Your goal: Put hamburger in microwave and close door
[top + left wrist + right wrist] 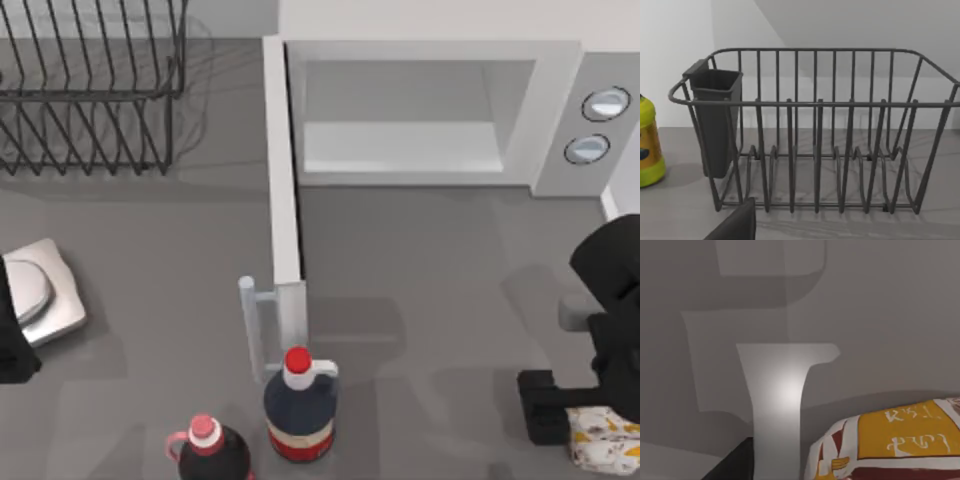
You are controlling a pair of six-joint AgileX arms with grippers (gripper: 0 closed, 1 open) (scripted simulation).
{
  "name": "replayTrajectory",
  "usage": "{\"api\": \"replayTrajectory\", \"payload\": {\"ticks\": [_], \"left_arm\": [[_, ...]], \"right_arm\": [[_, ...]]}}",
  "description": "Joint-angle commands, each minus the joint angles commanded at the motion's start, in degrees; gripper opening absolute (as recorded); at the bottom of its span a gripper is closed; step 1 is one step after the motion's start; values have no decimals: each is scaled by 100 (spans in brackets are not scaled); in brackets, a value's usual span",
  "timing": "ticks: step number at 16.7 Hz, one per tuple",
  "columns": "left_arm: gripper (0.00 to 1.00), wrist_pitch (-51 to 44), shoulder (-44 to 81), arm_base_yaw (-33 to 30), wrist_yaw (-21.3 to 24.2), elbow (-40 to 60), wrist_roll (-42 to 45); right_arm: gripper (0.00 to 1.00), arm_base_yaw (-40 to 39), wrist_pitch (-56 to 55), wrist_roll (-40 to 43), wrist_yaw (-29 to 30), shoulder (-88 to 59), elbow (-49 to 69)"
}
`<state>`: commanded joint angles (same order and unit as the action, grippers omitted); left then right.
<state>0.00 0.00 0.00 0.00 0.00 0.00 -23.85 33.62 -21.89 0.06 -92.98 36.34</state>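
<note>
Beside the burger (606, 443), at the table's near right corner, the right gripper (560, 415) is hovering, one dark finger (537, 405) just left of the wrap; whether it is wide or narrow I cannot tell. Probably it is lining up a grasp. Ahead and left, the microwave (555, 120) is gaping, door (284, 170) swung out to receive it. The wrap's yellow panel is bearing white glyphs, unreadable. The left arm (12, 340) is idling far left.

Microwave (560, 110) cavity unobstructed; open door (283, 180), bottles (300, 405) block left approach.
</note>
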Motion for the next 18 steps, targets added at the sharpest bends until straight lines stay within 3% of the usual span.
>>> {"api": "replayTrajectory", "payload": {"ticks": [9, 17, 18], "left_arm": [[100, 0, 0, 0, 0, 0, 0], [100, 0, 0, 0, 0, 0, 0], [100, 0, 0, 0, 0, 0, 0]], "right_arm": [[2, 0, 0, 0, 0, 0, 0], [0, 0, 0, 0, 0, 0, 0], [0, -11, 455, -17, 60, 421, 222]]}}
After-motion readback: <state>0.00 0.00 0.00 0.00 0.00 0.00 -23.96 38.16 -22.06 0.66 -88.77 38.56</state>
